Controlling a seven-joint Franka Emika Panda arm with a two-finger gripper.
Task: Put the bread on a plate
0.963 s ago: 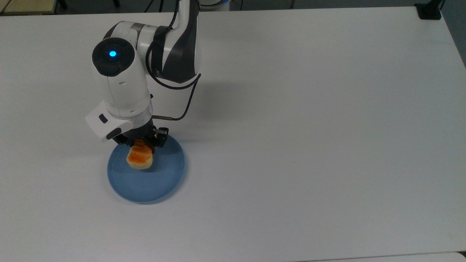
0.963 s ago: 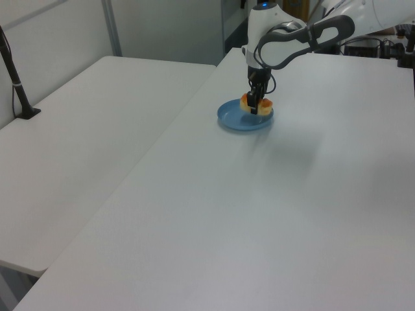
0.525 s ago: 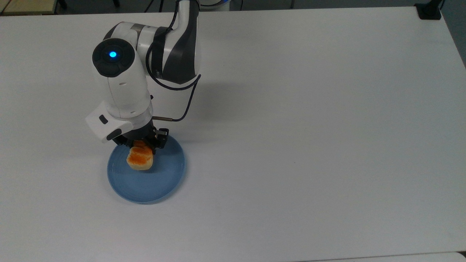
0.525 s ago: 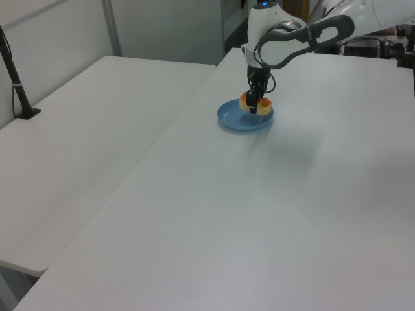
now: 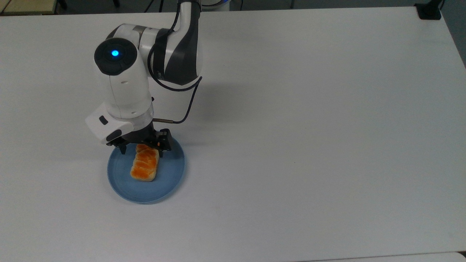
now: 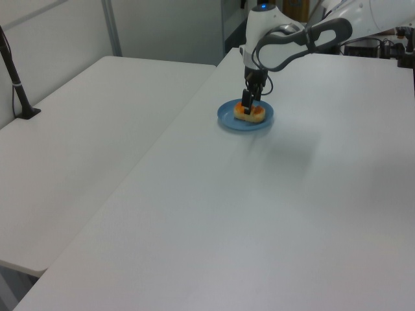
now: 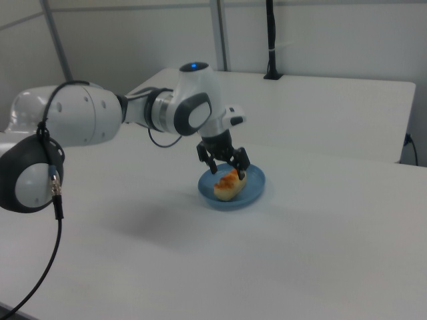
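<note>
The bread (image 5: pixel 145 165) lay flat on the plate (image 5: pixel 120 185), its far end between the gripper's (image 5: pixel 142 147) wide-spread jaws, long axis running away from them.

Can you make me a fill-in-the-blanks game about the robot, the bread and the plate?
1. The bread lies flat on the ____ plate.
2. The gripper has its fingers ____, one on each side of the bread's far end.
3. The plate sits on a ____ table.
4. A small ____ light glows on top of the robot arm.

Missing words: blue; open; white; blue
</note>
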